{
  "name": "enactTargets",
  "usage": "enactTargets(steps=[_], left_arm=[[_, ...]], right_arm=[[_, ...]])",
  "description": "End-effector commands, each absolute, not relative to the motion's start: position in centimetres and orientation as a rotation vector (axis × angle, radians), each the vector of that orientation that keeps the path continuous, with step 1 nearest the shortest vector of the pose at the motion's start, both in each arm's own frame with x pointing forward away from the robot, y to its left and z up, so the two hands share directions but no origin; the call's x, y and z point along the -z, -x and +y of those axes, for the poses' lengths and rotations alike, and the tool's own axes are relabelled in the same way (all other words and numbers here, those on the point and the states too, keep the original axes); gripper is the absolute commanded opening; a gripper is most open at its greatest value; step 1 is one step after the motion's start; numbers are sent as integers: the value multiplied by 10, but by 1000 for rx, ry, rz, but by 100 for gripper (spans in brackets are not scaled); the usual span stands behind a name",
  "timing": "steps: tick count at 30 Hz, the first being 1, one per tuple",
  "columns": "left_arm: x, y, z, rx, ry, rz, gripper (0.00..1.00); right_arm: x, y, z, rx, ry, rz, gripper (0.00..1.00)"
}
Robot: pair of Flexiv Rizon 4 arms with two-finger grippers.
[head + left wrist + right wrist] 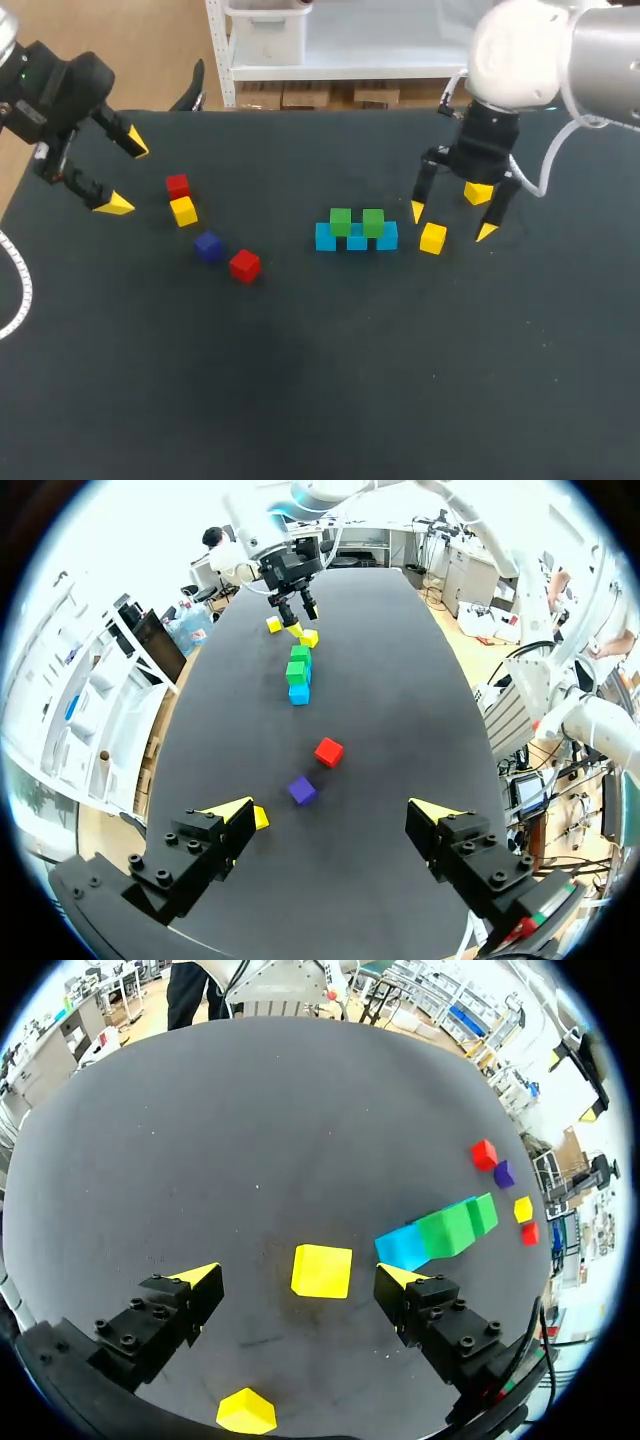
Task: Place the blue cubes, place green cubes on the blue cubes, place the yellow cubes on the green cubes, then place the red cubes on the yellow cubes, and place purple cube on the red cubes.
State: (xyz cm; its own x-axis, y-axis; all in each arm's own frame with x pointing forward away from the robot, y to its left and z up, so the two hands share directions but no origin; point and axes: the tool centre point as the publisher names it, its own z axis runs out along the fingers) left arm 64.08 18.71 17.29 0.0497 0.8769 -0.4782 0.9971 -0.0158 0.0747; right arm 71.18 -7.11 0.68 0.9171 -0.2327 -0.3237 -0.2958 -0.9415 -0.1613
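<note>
While the right claw [452, 222] stands wide open astride a small yellow cube [432, 238], the head view shows a row of light-blue cubes [356, 241] beside it carrying two green cubes [340, 221]. The yellow, red and purple cubes evidently remain. Left wrist view: left claw [335, 815] open and empty, dark purple cube [302, 790] and red cube [328, 751] ahead. Right wrist view: the small yellow cube [321, 1271] between the spread fingers, untouched; a second yellow cube [246, 1411] under the claw.
</note>
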Motion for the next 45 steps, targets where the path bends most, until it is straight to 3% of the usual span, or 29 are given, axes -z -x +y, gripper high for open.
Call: enactTargets(steps=[1,2,3,6,11,19,21,26,28,36,39,40,41,45], left_arm=[[-173,-641,188,423,-1949,1877,100],[-173,-641,188,423,-1949,1877,100],[-173,-641,188,423,-1949,1877,100],[-173,-641,188,423,-1949,1877,100],[-173,-641,188,423,-1949,1877,100],[-173,-641,188,423,-1949,1877,100],[-173,-641,188,423,-1949,1877,100],[-173,-641,188,423,-1949,1877,100],[-173,-641,188,423,-1949,1877,100],[-173,-641,188,423,-1949,1877,100],[-173,-641,188,423,-1949,1877,100],[-173,-641,188,423,-1949,1877,100],[-173,-641,188,423,-1949,1877,100],[-173,-641,188,423,-1949,1877,100]], right_arm=[[-2,-717,-66,-466,2885,415,99],[-1,-718,-66,-468,2888,420,89],[0,-718,-65,-471,2895,431,86],[2,-718,-65,-462,2911,442,96],[4,-718,-65,-457,2926,467,82],[2,-717,-60,-455,2937,532,83],[3,-716,-59,-458,2938,545,72],[2,-715,-56,-464,2938,564,62],[3,-715,-55,-465,2939,568,49],[4,-712,-52,-472,2951,583,38],[4,-712,-52,-473,2953,591,21],[4,-712,-52,-473,2953,594,7],[4,-712,-52,-471,2953,600,0],[4,-711,-53,-469,2942,633,0]])
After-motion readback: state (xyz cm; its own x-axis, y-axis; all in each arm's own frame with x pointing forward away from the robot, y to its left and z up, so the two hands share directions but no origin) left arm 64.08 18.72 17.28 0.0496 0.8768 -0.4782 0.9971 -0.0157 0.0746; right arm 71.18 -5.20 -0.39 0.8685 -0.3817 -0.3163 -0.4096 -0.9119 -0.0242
